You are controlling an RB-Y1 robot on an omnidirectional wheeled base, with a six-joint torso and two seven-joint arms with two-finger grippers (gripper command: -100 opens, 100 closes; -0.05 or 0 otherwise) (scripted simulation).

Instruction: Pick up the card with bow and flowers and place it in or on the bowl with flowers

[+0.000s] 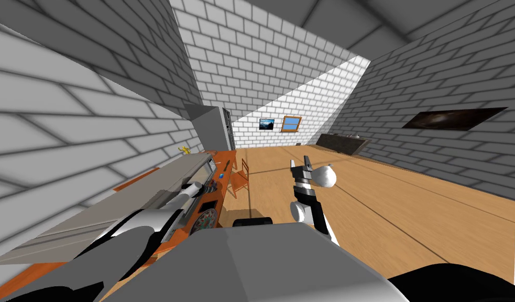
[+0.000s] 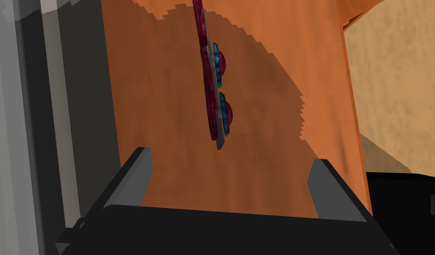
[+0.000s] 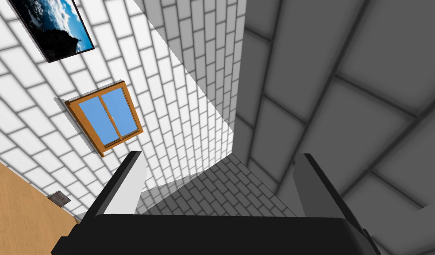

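Left gripper is held wide, empty, over the orange table. Card is seen edge-on ahead, untouched, in line with the gap, long axis running away from the hand; possibly lying flat, uncertain. Right gripper, also wide, is raised well apart.

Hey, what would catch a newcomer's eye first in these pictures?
A thin dark red card with blue bumps, edge-on against the orange table, just ahead of the open left gripper. A round patterned bowl sits on that table; the right gripper, open, hangs above the floor.
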